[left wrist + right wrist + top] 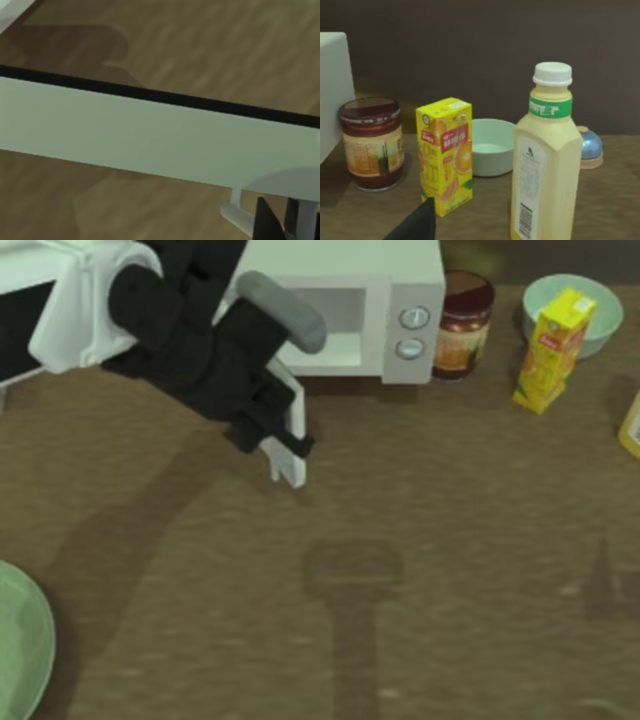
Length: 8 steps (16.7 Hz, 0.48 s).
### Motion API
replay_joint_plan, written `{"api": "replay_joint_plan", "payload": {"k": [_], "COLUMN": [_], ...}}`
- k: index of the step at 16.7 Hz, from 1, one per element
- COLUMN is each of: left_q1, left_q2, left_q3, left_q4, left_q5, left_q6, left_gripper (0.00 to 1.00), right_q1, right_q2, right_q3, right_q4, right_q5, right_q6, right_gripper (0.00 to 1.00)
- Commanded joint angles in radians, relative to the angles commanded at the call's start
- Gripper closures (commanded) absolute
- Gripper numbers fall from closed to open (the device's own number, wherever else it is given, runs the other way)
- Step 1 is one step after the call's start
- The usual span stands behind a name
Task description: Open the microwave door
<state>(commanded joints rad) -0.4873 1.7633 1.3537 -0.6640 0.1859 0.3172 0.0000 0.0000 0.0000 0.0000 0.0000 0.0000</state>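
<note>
Microwave door [292, 430] swung open at microwave [345, 310] front, left hand [285, 445] clamped on its edge, right arm out of view.

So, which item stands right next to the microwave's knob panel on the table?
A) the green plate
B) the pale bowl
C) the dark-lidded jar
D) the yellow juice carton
C: in the top view the jar sits directly beside the microwave at the knob end, with the juice carton and bowl further right.
</note>
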Motion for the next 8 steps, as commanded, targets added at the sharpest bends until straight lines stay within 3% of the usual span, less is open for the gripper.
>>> {"api": "replay_joint_plan", "payload": {"k": [8], "left_q1": [0.071], "left_q2": [-0.034], "left_q3": [-0.029], "left_q4": [-0.036], "left_q5": [0.082], "left_q6": [0.173], "left_gripper": [1.0], "right_q1": [0.0], "right_q2": [0.0], "right_q3": [0.0], "right_q4": [0.0], "right_q5": [0.0], "right_q6": [0.0], "right_gripper": [0.0]}}
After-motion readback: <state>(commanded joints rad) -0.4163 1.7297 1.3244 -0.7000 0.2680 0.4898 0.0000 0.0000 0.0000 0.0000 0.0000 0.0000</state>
